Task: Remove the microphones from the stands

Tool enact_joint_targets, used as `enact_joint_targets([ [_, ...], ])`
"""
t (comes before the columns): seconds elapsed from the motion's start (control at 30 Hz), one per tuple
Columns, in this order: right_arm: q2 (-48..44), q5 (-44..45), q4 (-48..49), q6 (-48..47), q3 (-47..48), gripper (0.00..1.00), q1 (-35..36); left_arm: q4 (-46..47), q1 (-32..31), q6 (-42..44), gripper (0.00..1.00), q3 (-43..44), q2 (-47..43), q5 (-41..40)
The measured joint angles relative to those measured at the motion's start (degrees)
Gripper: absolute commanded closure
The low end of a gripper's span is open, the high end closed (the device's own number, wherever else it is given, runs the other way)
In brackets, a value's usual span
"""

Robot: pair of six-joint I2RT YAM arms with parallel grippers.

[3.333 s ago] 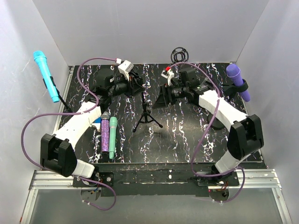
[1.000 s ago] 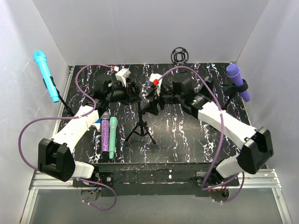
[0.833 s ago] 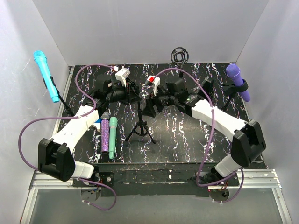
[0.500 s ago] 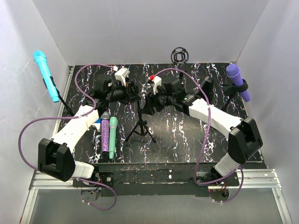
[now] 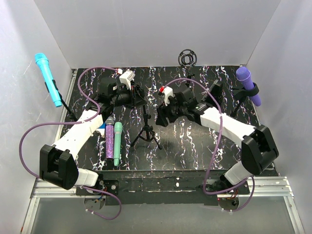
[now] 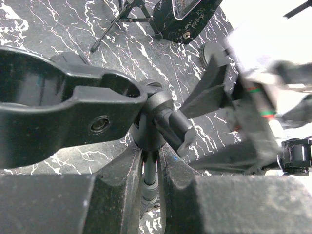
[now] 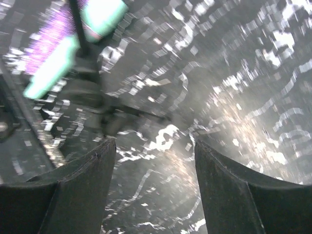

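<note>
Two grippers, itemised from the fingertips outward.

Left gripper [image 6: 150,183]: fingers pressed together on the thin pole of the stand [image 5: 145,130], just under its head. Directly above the fingers sits the clip [image 6: 73,114], a black C-shaped holder. Its mouth is hollow and no microphone shows in it.

Right gripper [image 7: 153,146]: fingers spread wide, nothing between them; this view is blurred. It hangs near the stand's pole, on the side away from the left fingers, not touching it.

Microphones, four.
- Teal microphone [image 5: 118,141] and glitter-purple microphone [image 5: 110,139]: lying flat side by side, below and outboard of the left fingers, past the tripod legs from the right fingers. Long axes parallel, running near edge to far.
- Cyan microphone [image 5: 48,78]: clipped on its own stand, well apart outboard of the left fingers, tilted, head uppermost.
- Purple microphone [image 5: 248,83]: likewise clipped and tilted, well apart outboard of the right fingers.

Judgement: the held stand looks already emptied. If another microphone is meant, the purple one falls to the right arm, which is free and nearer. The fingers would close across its handle, then draw it along the tilted axis out of its clip.

Surface: table [image 5: 195,146], black with white marbling.

Room: plain white walls on three sides; black ring mount [image 5: 187,57] at the far edge.
</note>
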Motion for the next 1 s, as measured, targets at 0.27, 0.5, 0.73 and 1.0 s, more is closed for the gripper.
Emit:
enact_joint_targets([
  [0.27, -1.97, -12.11, 6.29, 5.01, 7.28, 0.25, 0.39, 0.0, -0.02, -1.49, 1.0, 0.02, 0.02, -0.28],
  [0.5, 3.82, -6.75, 6.05, 5.9, 8.98, 0.27, 0.46, -0.33, -0.02, -1.66, 1.0, 0.13, 0.02, -0.61],
  [0.73, 2.21, -4.48, 5.49, 4.44, 2.86, 0.28, 1.01, -0.57, -0.02, -2.12, 1.0, 0.55, 0.11, -1.36],
  [1.0, -4.81, -2.16, 2.56, -3.52, -7.52, 0.27, -0.35, -1.03, -0.37, -0.04, 1.0, 1.95, 0.15, -0.66],
])
